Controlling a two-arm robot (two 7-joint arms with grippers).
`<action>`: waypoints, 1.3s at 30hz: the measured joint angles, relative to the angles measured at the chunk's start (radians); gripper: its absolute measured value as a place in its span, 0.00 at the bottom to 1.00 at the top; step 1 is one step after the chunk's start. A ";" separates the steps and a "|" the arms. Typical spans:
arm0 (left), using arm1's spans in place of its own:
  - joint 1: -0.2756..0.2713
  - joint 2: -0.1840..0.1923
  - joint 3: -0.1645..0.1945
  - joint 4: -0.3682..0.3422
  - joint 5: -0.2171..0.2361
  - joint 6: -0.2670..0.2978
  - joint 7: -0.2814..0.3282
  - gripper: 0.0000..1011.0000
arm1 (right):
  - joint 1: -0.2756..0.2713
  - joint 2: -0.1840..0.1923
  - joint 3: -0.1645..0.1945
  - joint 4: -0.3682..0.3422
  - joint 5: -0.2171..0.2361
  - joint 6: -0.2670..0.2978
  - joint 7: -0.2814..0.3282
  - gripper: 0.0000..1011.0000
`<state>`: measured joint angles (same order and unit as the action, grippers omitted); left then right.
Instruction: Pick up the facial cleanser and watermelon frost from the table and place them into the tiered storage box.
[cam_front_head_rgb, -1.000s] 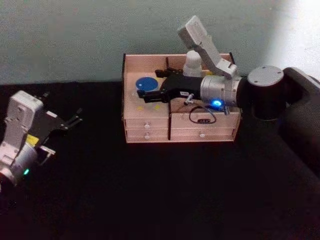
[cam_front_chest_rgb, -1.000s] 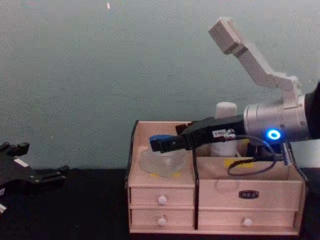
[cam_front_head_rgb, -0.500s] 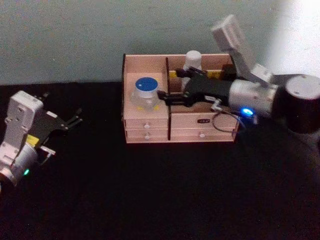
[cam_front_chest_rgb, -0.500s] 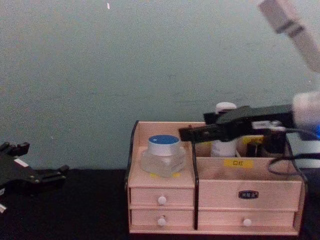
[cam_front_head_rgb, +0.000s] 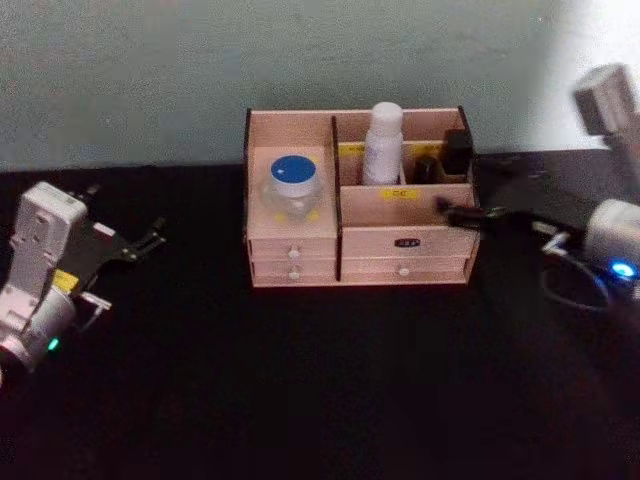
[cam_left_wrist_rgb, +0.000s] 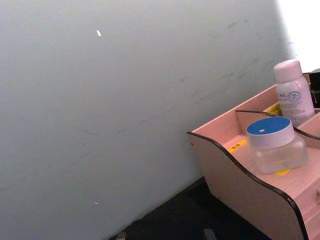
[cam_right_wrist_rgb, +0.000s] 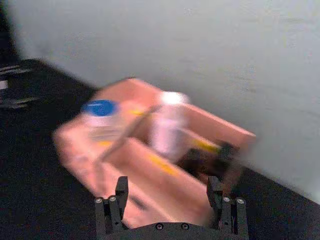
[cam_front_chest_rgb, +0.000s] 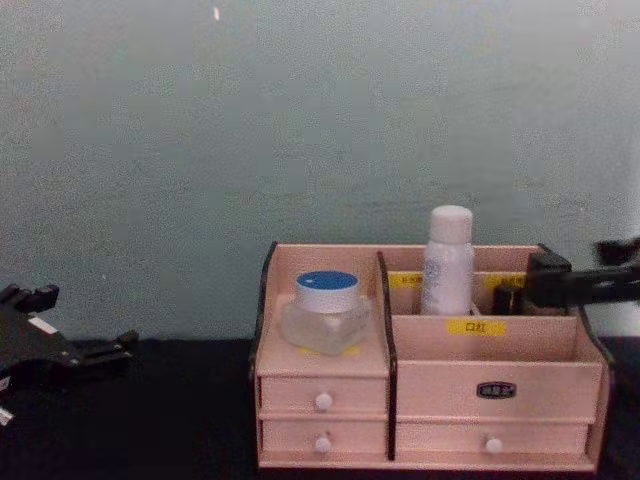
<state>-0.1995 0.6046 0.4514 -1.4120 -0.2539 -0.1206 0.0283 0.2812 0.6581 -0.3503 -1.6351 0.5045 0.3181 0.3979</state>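
Note:
The tiered storage box stands at the back of the black table. A clear jar with a blue lid rests on its left step, and a white bottle stands upright in a rear compartment. I cannot tell which is the facial cleanser and which the watermelon frost. My right gripper hangs open and empty just off the box's right end, also seen in the chest view and the right wrist view. My left gripper is parked open at the far left.
A small dark item sits in the box's rear right compartment. A grey-green wall rises right behind the box. Black tabletop spreads in front of it.
My right gripper has let go of the blue-lidded jar and pulled back to the right, away from the box. The jar stays on the left step. The left arm has not moved.

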 joint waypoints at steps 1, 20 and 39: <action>0.000 0.000 0.000 0.000 0.000 0.000 0.000 0.99 | -0.038 0.000 0.040 -0.023 0.002 0.001 -0.062 0.99; 0.000 0.000 0.000 0.000 0.000 0.000 0.000 0.99 | -0.165 -0.120 0.114 0.019 -0.252 -0.003 -0.523 0.99; 0.000 0.000 0.000 0.000 0.000 0.000 0.000 0.99 | -0.147 -0.159 0.073 0.111 -0.323 0.004 -0.532 0.99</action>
<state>-0.1995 0.6047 0.4514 -1.4120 -0.2539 -0.1205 0.0283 0.1344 0.4995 -0.2777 -1.5241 0.1820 0.3223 -0.1339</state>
